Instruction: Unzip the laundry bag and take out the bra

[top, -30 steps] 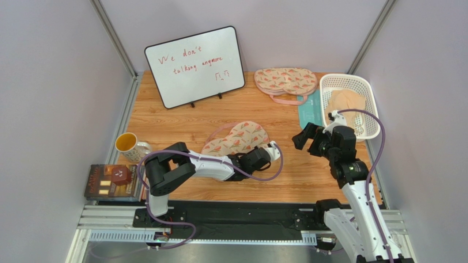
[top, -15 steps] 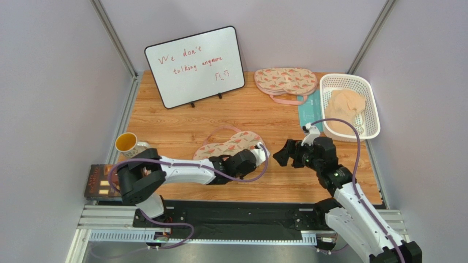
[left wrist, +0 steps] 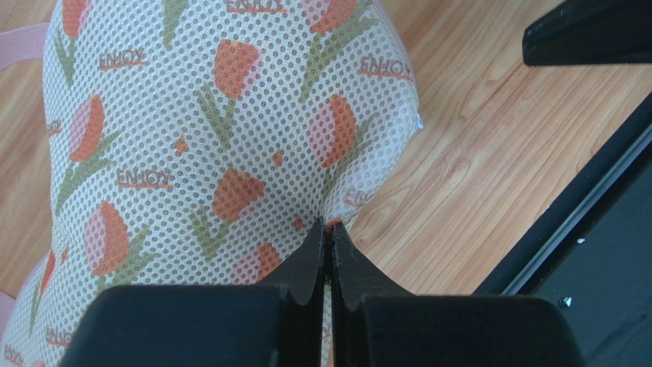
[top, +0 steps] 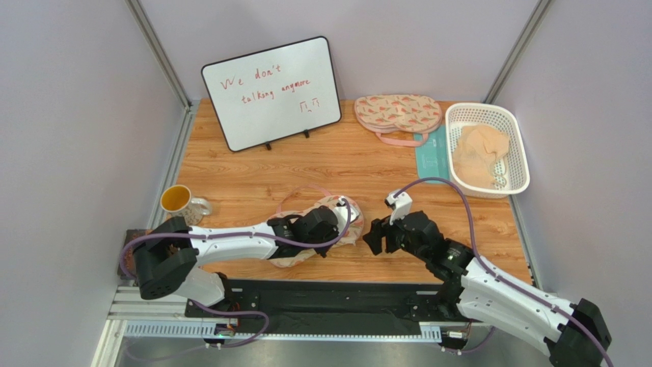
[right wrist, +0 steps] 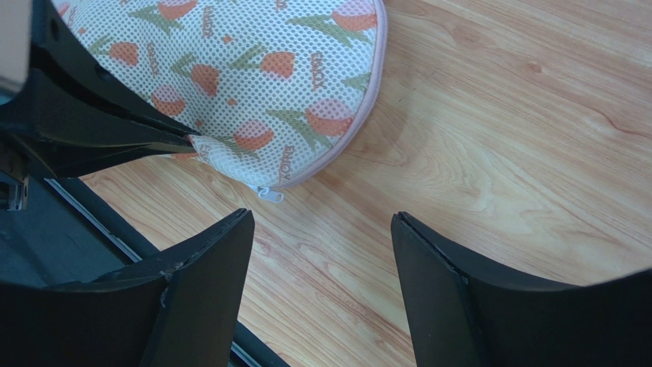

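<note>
Cream laundry bag (left wrist: 214, 138) pinched in left hand (left wrist: 327, 229); right hand (right wrist: 321, 222) agape beside zip pull (right wrist: 265, 193); mug (top: 177, 200) well apart.

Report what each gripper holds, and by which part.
The left gripper is shut on the laundry bag, pinching a fold of mesh at its edge beside the zipper pull. The right gripper is open, holding nothing.

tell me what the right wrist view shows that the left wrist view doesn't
Only the right wrist view: the white zipper pull at the laundry bag's pink-trimmed edge, just ahead of the open right pincer, and the left pincer seen side-on gripping that edge. Only the left wrist view: the shut pincer tips from behind, pinching the mesh, and a bit of pink strap. Both: the tulip-print bag and the wooden table.
</note>
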Robot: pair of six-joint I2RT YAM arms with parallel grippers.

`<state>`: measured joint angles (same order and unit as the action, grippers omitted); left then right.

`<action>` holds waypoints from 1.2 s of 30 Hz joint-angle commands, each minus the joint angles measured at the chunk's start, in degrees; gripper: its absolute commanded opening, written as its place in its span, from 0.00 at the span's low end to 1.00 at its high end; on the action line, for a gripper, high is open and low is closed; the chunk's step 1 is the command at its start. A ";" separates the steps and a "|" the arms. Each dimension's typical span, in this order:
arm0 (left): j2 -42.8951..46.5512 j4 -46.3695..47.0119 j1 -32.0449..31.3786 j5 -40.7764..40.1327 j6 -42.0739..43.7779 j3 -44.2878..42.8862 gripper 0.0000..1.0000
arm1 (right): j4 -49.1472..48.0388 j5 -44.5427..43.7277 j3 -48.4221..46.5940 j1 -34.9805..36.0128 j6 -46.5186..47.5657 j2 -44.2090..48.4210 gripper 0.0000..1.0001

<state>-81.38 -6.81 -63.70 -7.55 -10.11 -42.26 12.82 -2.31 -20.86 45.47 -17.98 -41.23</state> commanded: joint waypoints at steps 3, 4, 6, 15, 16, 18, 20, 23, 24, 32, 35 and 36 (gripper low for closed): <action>2.37 -2.15 0.42 2.98 -3.78 -0.98 0.00 | -3.32 -13.33 -1.29 9.00 -1.78 -2.53 0.73; 2.72 -2.59 0.51 3.33 -4.04 -1.07 0.00 | -3.59 -15.60 -1.29 9.89 -2.49 -4.36 0.73; 2.98 -2.95 0.51 3.68 -4.74 -1.16 0.00 | -4.81 -17.72 -1.46 12.52 -4.08 -6.39 0.73; 4.04 -6.81 1.30 4.83 -7.38 -2.56 0.00 | -12.20 -25.82 -3.83 20.79 -5.93 -19.31 0.73; 4.13 -7.34 1.30 4.65 -7.56 -2.74 0.00 | -14.12 -26.34 -4.44 21.14 -6.02 -20.02 0.73; 4.30 -7.60 1.30 4.56 -7.91 -2.74 0.00 | -15.45 -27.31 -4.98 22.46 -6.19 -21.69 0.72; 4.74 -7.78 1.39 4.39 -8.61 -2.65 0.00 | -16.94 -28.02 -5.50 23.25 -6.80 -22.57 0.72; 5.09 -8.04 1.39 4.30 -9.31 -2.74 0.00 | -17.48 -30.21 -6.38 25.10 -7.42 -23.98 0.71; 5.27 -8.13 1.39 4.30 -9.31 -2.74 0.00 | -17.39 -30.47 -6.82 25.54 -7.95 -25.11 0.70; 6.76 -9.01 1.39 3.51 -9.67 -3.00 0.00 | -14.31 -33.47 -8.67 26.68 -10.94 -29.43 0.66; 6.94 -9.54 1.47 3.24 -9.49 -3.27 0.00 | -15.10 -32.68 -6.83 26.77 -11.47 -27.86 0.65; 6.85 -9.71 1.48 3.33 -9.23 -3.44 0.00 | -16.15 -32.33 -6.13 26.77 -11.29 -26.54 0.65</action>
<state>-76.47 -16.36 -61.87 -4.80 -19.49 -42.94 0.14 -32.97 -27.73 71.94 -27.24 -70.17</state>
